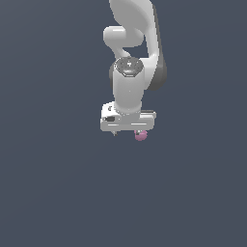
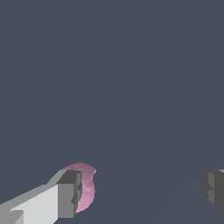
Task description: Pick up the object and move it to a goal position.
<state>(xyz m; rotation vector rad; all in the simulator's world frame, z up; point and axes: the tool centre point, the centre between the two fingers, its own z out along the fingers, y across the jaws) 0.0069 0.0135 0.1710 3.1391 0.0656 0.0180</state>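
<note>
One matte pink ball (image 2: 87, 186) beside open pincer (image 2: 142, 189).

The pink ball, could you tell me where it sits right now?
In the exterior view the pink ball peeks out under the gripper, toward that view's right; the wrist view shows it beside one finger.

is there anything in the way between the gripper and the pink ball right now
Nothing visible stands between them. The gripper is open, and the pink ball sits right beside one of its fingers, partly hidden behind it rather than centred in the gap.
</note>
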